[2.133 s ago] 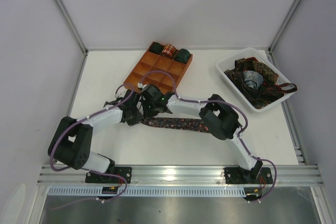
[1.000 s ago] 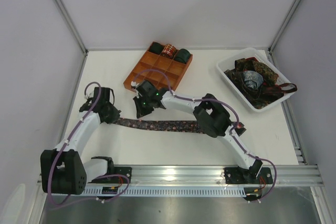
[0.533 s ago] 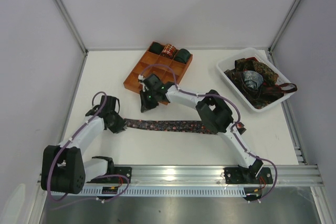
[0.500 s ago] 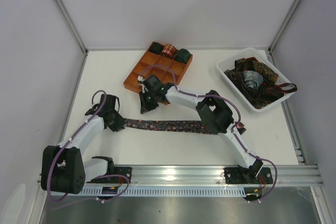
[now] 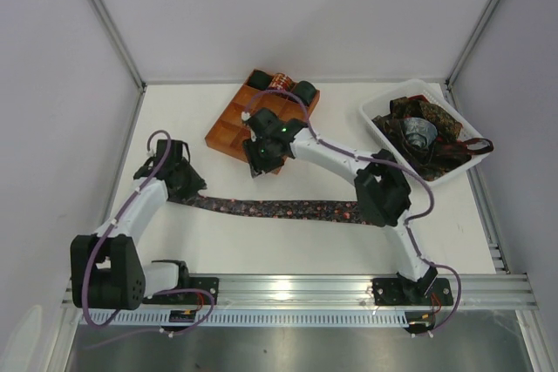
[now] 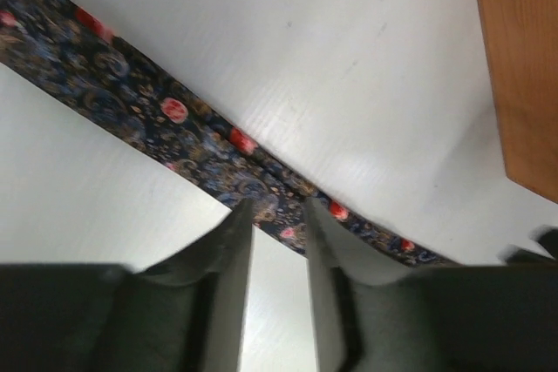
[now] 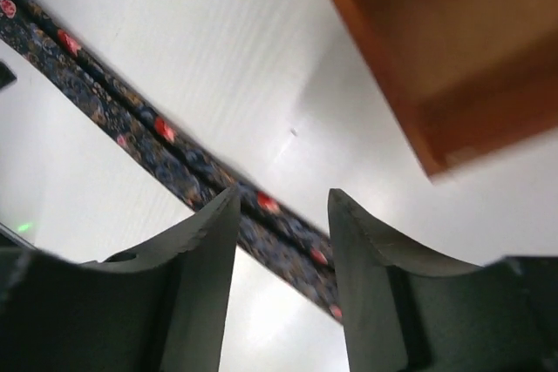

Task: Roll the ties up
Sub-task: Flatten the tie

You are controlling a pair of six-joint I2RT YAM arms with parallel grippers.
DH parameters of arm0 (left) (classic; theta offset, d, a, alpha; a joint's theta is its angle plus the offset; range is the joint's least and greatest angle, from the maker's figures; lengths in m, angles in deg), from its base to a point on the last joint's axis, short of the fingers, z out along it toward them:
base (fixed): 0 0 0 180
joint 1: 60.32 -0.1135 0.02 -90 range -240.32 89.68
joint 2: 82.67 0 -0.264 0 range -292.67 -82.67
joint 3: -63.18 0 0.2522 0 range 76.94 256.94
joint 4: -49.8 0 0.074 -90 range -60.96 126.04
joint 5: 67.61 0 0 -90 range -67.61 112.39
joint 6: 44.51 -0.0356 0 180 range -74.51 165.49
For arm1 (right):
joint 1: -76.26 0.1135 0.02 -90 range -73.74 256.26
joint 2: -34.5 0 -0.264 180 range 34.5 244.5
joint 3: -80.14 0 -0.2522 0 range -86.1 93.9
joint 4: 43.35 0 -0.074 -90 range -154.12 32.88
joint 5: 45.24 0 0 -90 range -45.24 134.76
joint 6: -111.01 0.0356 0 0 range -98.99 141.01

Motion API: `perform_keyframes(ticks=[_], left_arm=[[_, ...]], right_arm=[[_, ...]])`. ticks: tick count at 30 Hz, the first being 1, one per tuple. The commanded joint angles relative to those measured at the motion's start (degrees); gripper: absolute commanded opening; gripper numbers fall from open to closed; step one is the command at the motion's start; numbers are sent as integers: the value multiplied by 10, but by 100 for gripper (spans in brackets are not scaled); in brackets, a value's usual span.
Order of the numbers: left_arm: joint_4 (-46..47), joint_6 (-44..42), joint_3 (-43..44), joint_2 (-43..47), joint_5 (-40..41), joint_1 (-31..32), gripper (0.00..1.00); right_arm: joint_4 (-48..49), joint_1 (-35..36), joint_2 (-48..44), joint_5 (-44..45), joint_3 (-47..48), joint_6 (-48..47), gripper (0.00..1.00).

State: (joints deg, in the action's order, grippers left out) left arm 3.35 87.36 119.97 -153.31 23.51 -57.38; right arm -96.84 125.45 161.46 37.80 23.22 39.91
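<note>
A long dark tie with red floral print lies flat across the table, stretched out left to right. My left gripper hovers over its left end, jaws a little apart with nothing between them; in the left wrist view the tie runs diagonally just past the fingertips of the gripper. My right gripper stands open above the table by the near edge of the tray, with the tie below and beyond its fingers. Rolled ties sit in the tray's far row.
The orange-brown gridded tray stands at the back middle; its corner shows in the right wrist view and its edge in the left wrist view. A white bin at the back right holds several loose ties.
Both grippers have opened and let go of the tie. The right gripper has lifted back toward the tray; the left has drawn the tie's end leftward, leaving it stretched flat.
</note>
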Motion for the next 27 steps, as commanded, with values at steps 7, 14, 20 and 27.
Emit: perform_keyframes(ticks=[7, 14, 20, 27], left_arm=[[-7, -81, 49, -42, -124, -117, 63], [-62, -132, 107, -72, -135, -168, 70], [-98, -137, 116, -43, -118, -185, 70], [-92, -121, 88, 0, -140, -185, 71]], right_arm=[[-77, -43, -233, 76, -117, 26, 100], [111, -227, -312, -235, -380, 116, 86], [124, -223, -280, -297, -421, 81, 1], [142, -219, -305, -237, -491, 71, 0]])
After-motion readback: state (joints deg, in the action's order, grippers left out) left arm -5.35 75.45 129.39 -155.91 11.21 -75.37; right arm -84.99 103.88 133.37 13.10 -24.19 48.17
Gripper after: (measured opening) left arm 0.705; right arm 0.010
